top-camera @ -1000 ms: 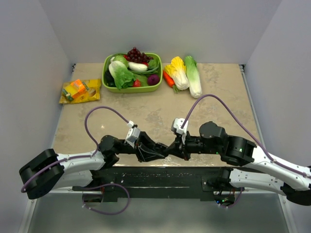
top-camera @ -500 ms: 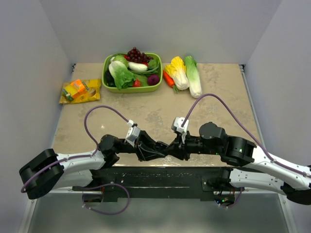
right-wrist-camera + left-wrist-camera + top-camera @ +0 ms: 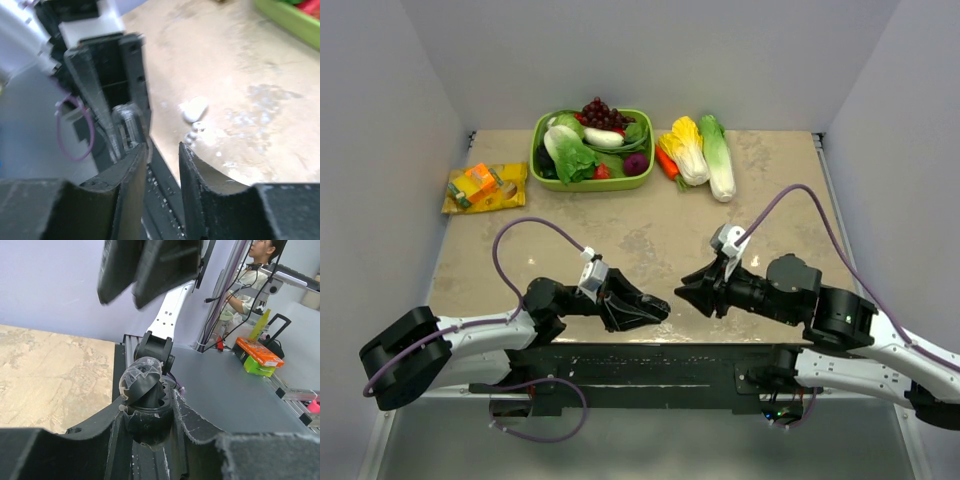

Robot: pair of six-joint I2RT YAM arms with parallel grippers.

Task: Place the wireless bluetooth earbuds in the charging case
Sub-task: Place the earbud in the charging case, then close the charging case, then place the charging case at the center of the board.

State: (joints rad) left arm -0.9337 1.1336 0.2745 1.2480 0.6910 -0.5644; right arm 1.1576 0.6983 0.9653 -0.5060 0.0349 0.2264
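Observation:
My left gripper (image 3: 658, 309) is shut on a small black charging case (image 3: 146, 399) and holds it in the air near the table's front edge. The case's lid (image 3: 140, 377) stands open; I cannot see inside it. My right gripper (image 3: 682, 291) is a little to the right of the case, apart from it, with its jaws slightly open and empty (image 3: 162, 150). It shows blurred at the top of the left wrist view (image 3: 145, 267). White spots of glare show on the table beyond the right fingers. No black earbuds show.
A green basket (image 3: 592, 183) of vegetables stands at the back. Two cabbages and a carrot (image 3: 700, 152) lie to its right. An orange-and-yellow snack packet (image 3: 484, 187) lies at the back left. The black base rail (image 3: 650, 365) runs along the front edge.
My right gripper has pulled back to the right, away from the case, where its fingertips were before. The left gripper still holds the case in the same place.

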